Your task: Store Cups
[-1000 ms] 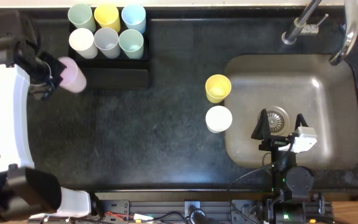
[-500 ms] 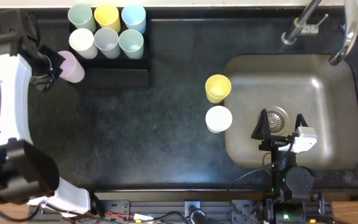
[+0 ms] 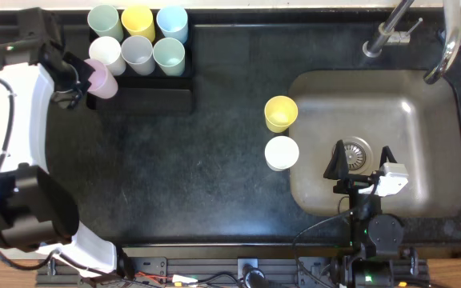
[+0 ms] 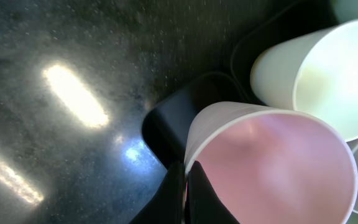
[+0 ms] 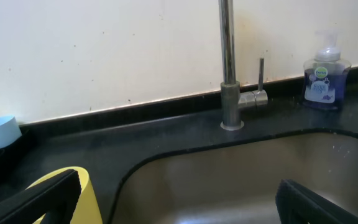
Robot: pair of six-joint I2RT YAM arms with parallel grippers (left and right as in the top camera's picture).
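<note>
The left claw (image 3: 77, 78) was clamped shut on the rim wall of the pink cup (image 3: 102, 78), its two fingers (image 4: 178, 196) pinched tight together with the cup's wall between them. The right claw (image 3: 360, 160) hung over the sink (image 3: 422, 88) with its fingers spread wide and nothing between them.

The dark speckled countertop (image 3: 214, 184) ran across the scene, with the steel sink set into its right side and a tap (image 3: 386, 32) on the far edge. At the far left stood the black rack (image 3: 162, 102) with six cups upright in it. The pink cup sat tilted over the rack's left end, its mouth just beside the white racked cup (image 4: 328, 81). A yellow cup (image 3: 280, 113) and a white cup (image 3: 282, 153) stood on the counter just left of the sink, the yellow one the farther of the two.

A second before, the pink cup had been held left of the rack and nearer; since then the left arm had carried it farther away and to the right, up against the rack. The right arm and the two cups by the sink had not moved.

A soap bottle (image 5: 326, 78) on the far counter, right of the tap, carried a printed label on its front.
</note>
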